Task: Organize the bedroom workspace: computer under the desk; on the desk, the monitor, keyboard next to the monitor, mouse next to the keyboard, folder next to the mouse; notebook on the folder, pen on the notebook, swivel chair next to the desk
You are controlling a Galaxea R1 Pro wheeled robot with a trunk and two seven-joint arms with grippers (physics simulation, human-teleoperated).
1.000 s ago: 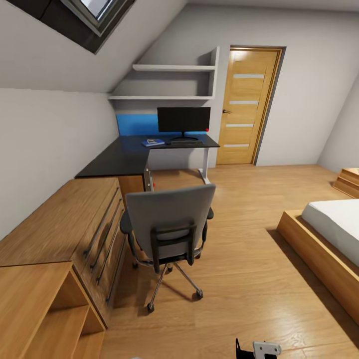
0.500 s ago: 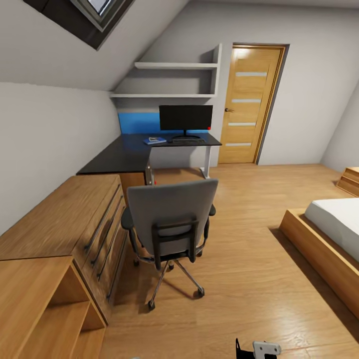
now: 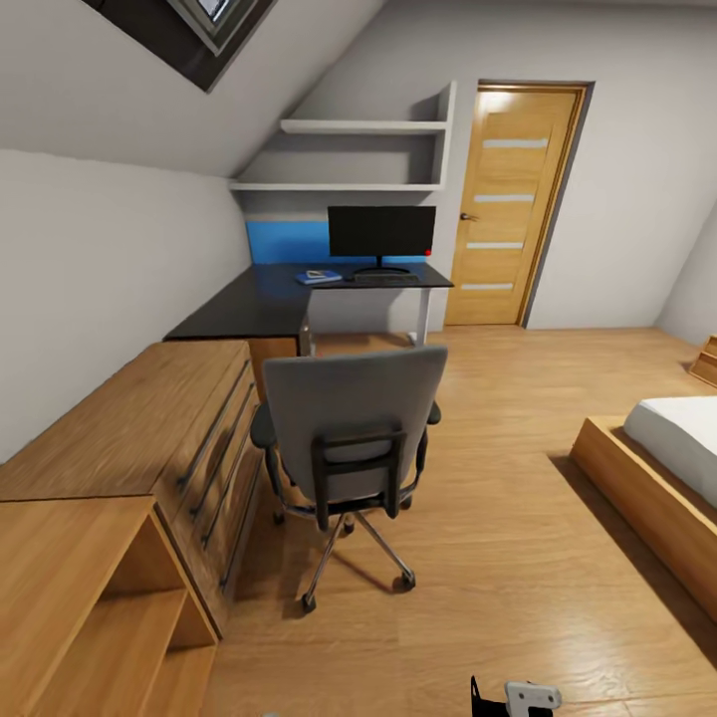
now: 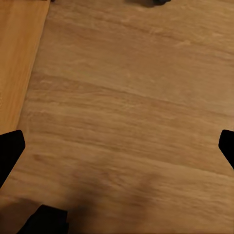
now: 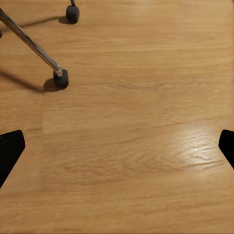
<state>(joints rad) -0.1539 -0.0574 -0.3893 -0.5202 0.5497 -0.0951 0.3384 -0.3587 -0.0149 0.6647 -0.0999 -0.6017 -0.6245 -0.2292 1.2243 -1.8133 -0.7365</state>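
The grey swivel chair (image 3: 349, 428) stands on the floor with its back to me, apart from the black-topped desk (image 3: 249, 304) in the far corner. On the desk stand the black monitor (image 3: 381, 231) and, in front of it, the slim keyboard (image 3: 384, 279). The blue folder (image 3: 319, 277) lies to the keyboard's left with something pale on it, too small to make out. Mouse, pen and computer cannot be made out. My left gripper (image 4: 117, 146) hangs open over bare floor. My right gripper (image 5: 117, 146) is open above the floor near a chair castor (image 5: 61, 78).
A light wooden chest of drawers (image 3: 139, 438) and an open shelf unit (image 3: 90, 607) line the left wall. A bed (image 3: 667, 458) sits at the right, a wooden door (image 3: 508, 199) beyond it. Wall shelves (image 3: 358, 127) hang over the desk under the sloped ceiling.
The whole head view has shifted: desk, door and chair sit further right and the chair looks slightly larger, so the camera moved. Nothing in the room has moved by itself.
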